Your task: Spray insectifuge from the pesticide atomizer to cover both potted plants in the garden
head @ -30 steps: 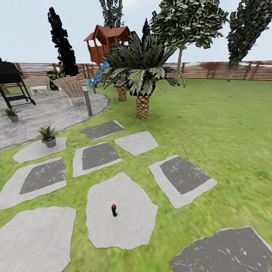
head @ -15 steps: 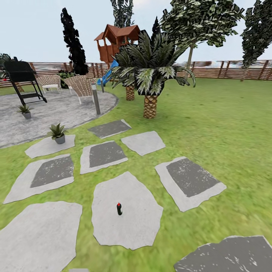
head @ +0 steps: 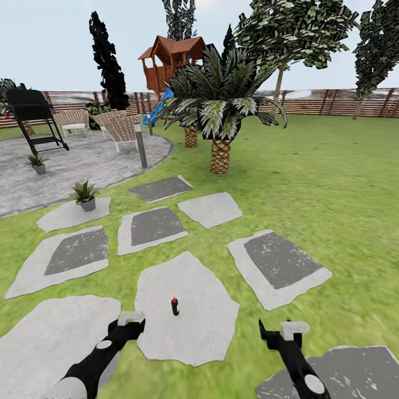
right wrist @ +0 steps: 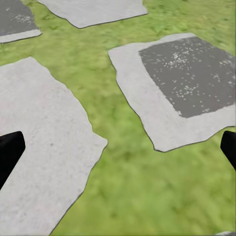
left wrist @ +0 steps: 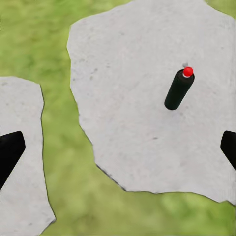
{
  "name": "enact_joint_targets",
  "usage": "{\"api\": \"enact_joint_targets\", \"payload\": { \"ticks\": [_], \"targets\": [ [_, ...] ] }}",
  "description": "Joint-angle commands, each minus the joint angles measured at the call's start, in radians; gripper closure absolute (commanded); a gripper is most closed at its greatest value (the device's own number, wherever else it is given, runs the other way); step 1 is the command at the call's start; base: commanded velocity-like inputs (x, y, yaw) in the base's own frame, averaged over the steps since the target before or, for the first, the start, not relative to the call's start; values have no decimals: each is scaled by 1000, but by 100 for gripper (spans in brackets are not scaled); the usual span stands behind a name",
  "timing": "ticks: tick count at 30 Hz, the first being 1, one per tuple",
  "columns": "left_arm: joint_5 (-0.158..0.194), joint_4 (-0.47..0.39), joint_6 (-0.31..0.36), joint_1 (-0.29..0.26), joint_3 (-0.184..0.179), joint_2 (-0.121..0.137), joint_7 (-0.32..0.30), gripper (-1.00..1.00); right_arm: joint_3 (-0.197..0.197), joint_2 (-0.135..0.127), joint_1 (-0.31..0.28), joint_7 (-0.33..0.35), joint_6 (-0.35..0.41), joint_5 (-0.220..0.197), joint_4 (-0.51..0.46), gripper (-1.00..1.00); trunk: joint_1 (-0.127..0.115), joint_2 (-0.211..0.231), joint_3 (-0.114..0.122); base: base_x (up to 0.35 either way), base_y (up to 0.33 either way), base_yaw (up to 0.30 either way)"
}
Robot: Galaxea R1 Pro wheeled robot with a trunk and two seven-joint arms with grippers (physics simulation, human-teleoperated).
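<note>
Pale grey, irregular stepping stones (head: 183, 316) lie scattered over the green lawn (head: 310, 183). On the nearest large one stands the small slim dark atomizer bottle with a red top (head: 175, 306), upright on bare stone near the slab's middle. The left wrist view shows the same bottle (left wrist: 178, 89) from above, standing alone, well apart from the two black fingertips (left wrist: 10, 152) that sit at opposite edges of that picture, spread wide with nothing between them.

From the head camera, the black left gripper (head: 131, 320) hangs over the near left edge of that slab, short of the bottle and to its left. The black right gripper (head: 282, 332) hangs over grass to the bottle's right, near a darker slab; in its wrist view the fingertips (right wrist: 10, 150) are likewise wide apart over grass and stone, holding nothing.

Farther off to the left, a small speckled-leaf plant in a grey pot (head: 85, 195) sits on a stepping stone, and a second little potted plant (head: 37, 163) rests on the round grey paved patio (head: 83, 160) beside a black grill (head: 34, 119). Behind them stand a big palm with a scaly brown trunk (head: 220, 119), a brown wooden playhouse (head: 172, 58) and a brown slatted fence (head: 332, 102).
</note>
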Motion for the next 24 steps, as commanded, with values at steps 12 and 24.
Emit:
{"api": "enact_joint_targets", "payload": {
  "ticks": [12,24],
  "targets": [
    [0,-9,-63,7,7,9,11,-100,1,0,-34,8,20,1,12,-100,0,0,-1,54,-29,0],
    [0,-9,-64,5,5,11,10,-100,0,-1,-34,7,20,1,11,-100,0,0,-1,188,-214,0]
  ]
}}
